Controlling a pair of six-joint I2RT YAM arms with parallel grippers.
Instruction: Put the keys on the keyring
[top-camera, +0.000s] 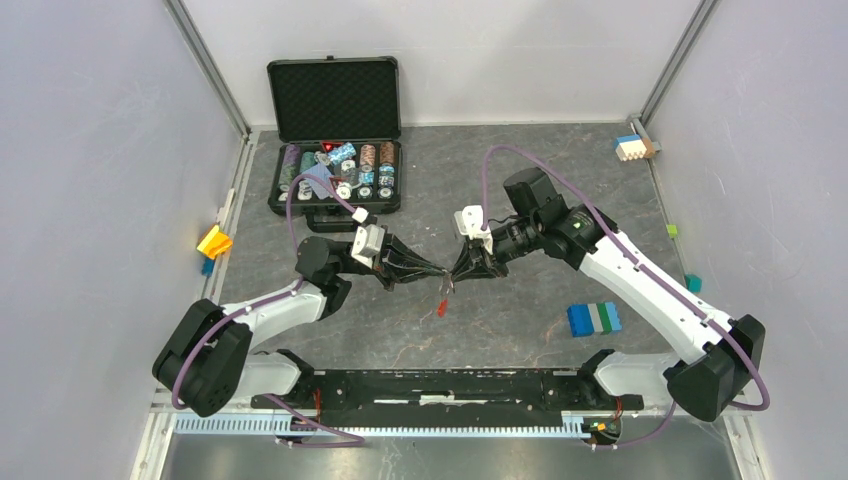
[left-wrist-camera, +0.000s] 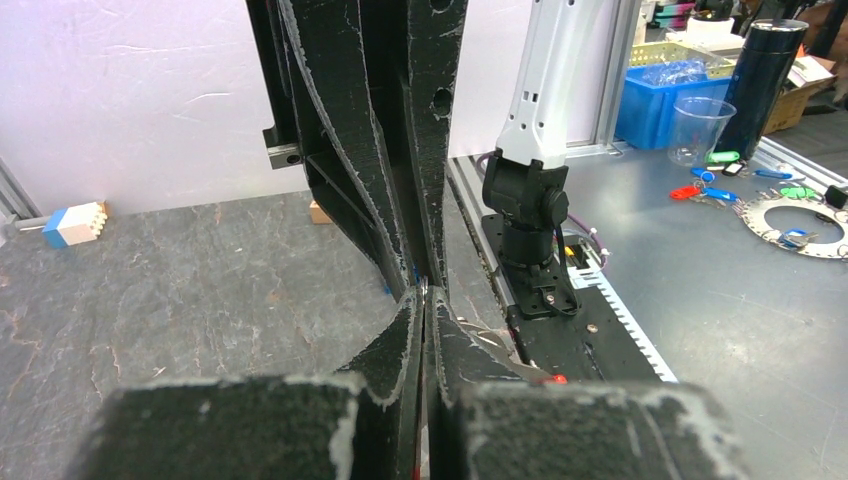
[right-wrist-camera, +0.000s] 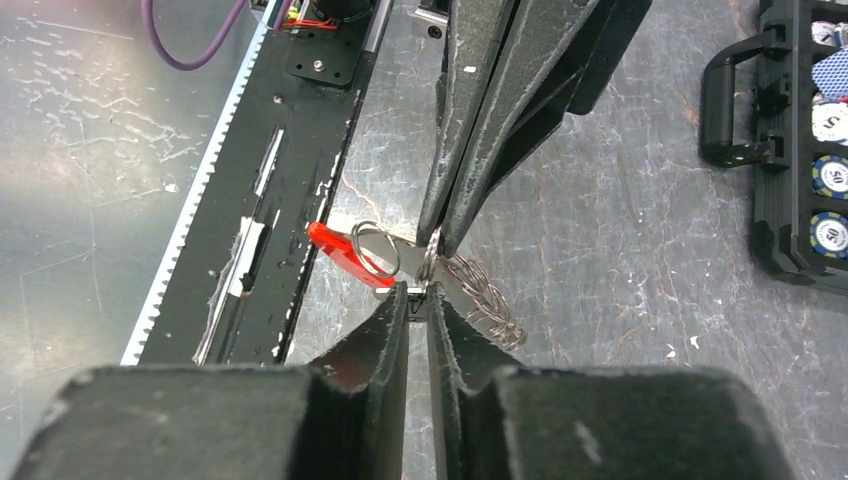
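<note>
1. Top external view: the left arm (top-camera: 270, 305) and the right arm (top-camera: 640, 275) reach in from either side. Their tips meet nose to nose over the middle of the table (top-camera: 520, 200), a little nearer its near edge than its far edge.
2. The keyring (top-camera: 441, 308) hangs just below that meeting point. Its red part sits on the side towards the near edge.
3. Right wrist view: the red tag (right-wrist-camera: 336, 249) is flat and elongated. Its long axis runs at a slant, with the free end pointing towards the near edge of the table and the other end joined to a round loop at the tips.
4. The chain (right-wrist-camera: 487, 303) trails the opposite way from the tips, towards the far edge, in a loose coil.
5. The left jaws are pressed together with no gap, and they pinch the keyring where the loop and chain meet.
6. The right jaws stand narrow, with a thin slit between them. A small silvery piece (right-wrist-camera: 418, 290) sits at their tips. Whether it is pinched, and what it is, I cannot tell.
7. An open black case (top-camera: 333, 100) of chips lies near the far left corner.
8. A blue, green and white block (top-camera: 593, 318) lies towards the near right.
</note>
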